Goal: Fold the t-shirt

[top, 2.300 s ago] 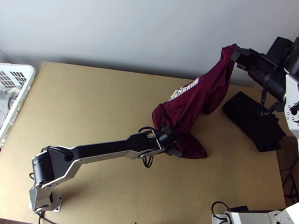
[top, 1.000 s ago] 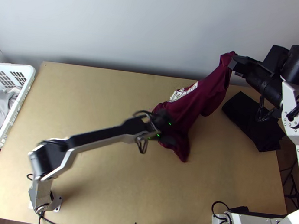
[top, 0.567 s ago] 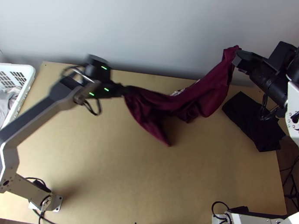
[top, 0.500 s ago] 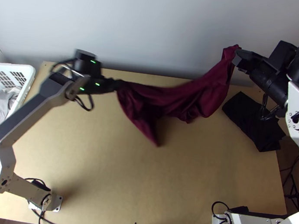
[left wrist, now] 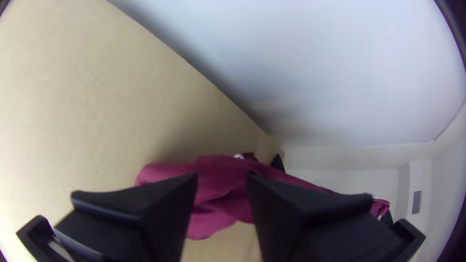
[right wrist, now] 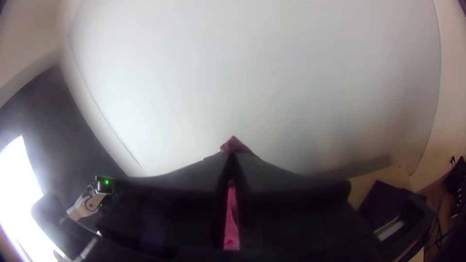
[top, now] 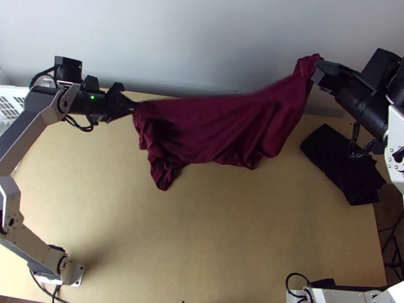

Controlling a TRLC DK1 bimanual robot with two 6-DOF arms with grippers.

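Left gripper point(top: 126, 105) had its fingers apart beside one end of the maroon t-shirt point(top: 222, 130); right gripper point(top: 317, 74) was clamped on the other, raised end. Shirt stretched loosely across the worktop's point(top: 220, 242) back part.

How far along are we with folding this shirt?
Done: no fold is visible yet; the maroon t-shirt is merely stretched out sideways, its near edge rumpled.
In hand: the right gripper is shut on one end, raised above the table; the left gripper stands open by the other end.
Left: probably laying it down, smoothing it, then all the folding.
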